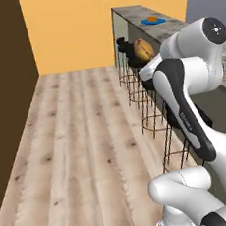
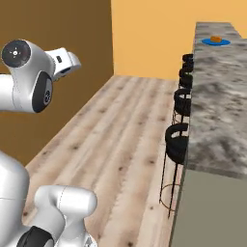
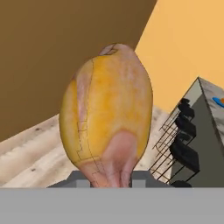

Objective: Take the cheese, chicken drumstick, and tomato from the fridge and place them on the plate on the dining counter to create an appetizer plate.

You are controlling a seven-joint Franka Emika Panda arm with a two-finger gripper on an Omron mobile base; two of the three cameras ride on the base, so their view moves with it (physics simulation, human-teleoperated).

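Note:
My gripper (image 3: 110,180) is shut on the chicken drumstick (image 3: 107,118), a golden-brown piece that stands up large in the hand view, its paler bone end down between the jaws. From the left base view the drumstick (image 1: 143,49) hangs in the air beside the dining counter (image 1: 175,27), at about the height of its top. Far along the marble top lies the blue plate (image 1: 152,20) (image 2: 215,42) with an orange piece, the cheese (image 2: 215,38), on it. The tomato and the fridge are out of view.
Black stools (image 1: 152,113) (image 2: 177,140) on wire legs line the near side of the dining counter (image 2: 217,96). A dark brown wall (image 1: 9,96) runs along the left and an orange wall (image 1: 76,30) closes the far end. Wooden floor (image 1: 84,147) lies between.

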